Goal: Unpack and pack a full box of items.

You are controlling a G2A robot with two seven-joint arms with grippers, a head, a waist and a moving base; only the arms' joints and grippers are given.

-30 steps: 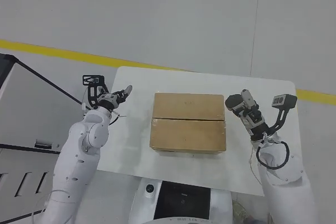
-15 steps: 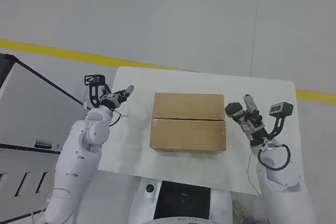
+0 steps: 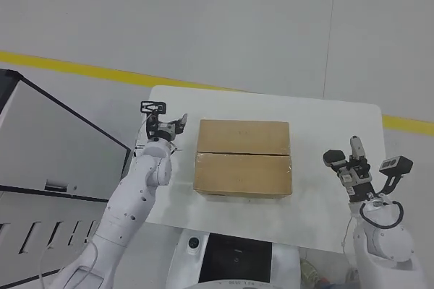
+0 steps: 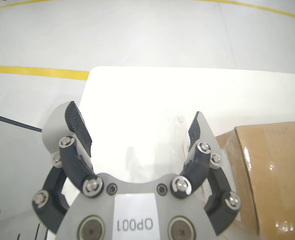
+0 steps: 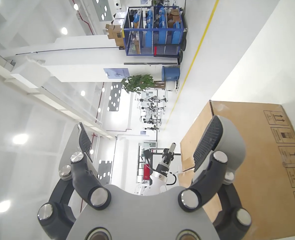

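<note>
A closed brown cardboard box (image 3: pixel 243 157) sits in the middle of the white table (image 3: pixel 318 123), its two top flaps meeting in a seam. The same box (image 4: pixel 275 173) lies close beside my left gripper (image 4: pixel 137 128), which is open and empty over the bare tabletop. From above, the left gripper (image 3: pixel 171 126) stands just off the box's left side. My right gripper (image 3: pixel 348 160) is open and empty, raised off the box's right end; the box (image 5: pixel 257 156) shows just past one fingertip, with printed handling symbols on its side.
The table's left corner (image 4: pixel 92 69) and the floor with a yellow line (image 3: pixel 58 66) lie beyond my left gripper. A grey cabinet (image 3: pixel 36 137) stands to the left of the table. Bare tabletop runs behind and to the right of the box.
The left arm has swung right, from the table's left edge to just beside the box. The right arm has drawn back toward the table's right front, away from the box.
</note>
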